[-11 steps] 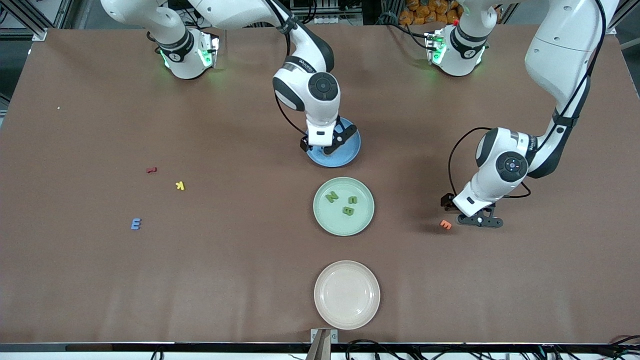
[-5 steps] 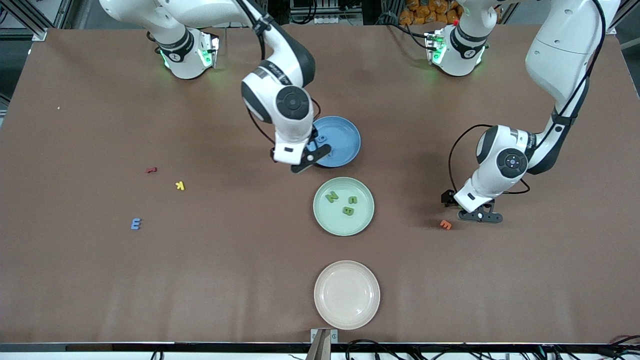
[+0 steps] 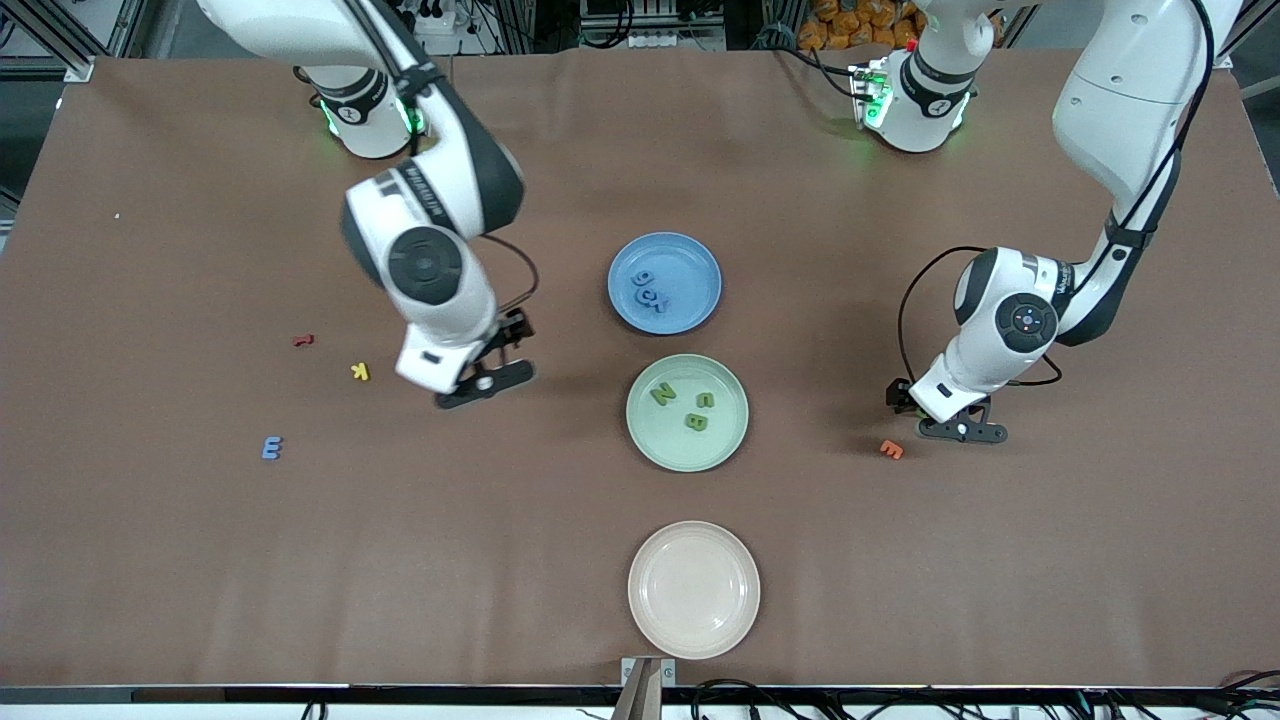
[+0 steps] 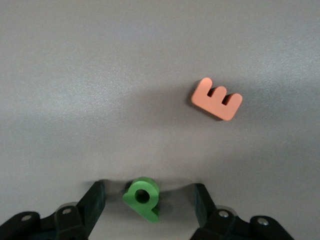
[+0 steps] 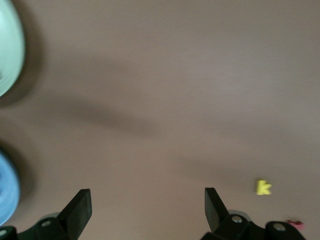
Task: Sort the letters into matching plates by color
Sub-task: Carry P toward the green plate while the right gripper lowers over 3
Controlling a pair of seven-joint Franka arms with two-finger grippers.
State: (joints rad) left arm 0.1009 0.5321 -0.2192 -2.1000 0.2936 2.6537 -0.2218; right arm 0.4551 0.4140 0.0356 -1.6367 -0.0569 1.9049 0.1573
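Landmark: green plate (image 3: 687,412), mid-counter (image 3: 900,580).

Step in hand, as I read it: left claw (image 4: 149,206) is low at the counter toward the left arm's end from the green plate, fingers apart w/ a gap each side of a small green letter (image 4: 143,197). It straddles the piece but isn't gripping yet. To do it well: keep the piece centred btwn the fingers so both touch together, stay low since it's flat and thin, and don't nudge the orange E (image 4: 216,98) lying just beside. Then carry to the green plate; release low so it doesn't bounce out.

Green letter: chunky, flat, bright green, w/ a round hole, P- or 9-like; can't tell which.

Right claw (image 3: 485,383) is fully open, holding nothing, over bare counter toward the right arm's end from the green plate, probably heading for the blue E (image 3: 272,448) farther out that way.

Green plate has 3 green pieces (image 3: 663,394). Blue plate (image 3: 664,283), farther from the front camera than the green one, has blue pieces (image 3: 652,291).
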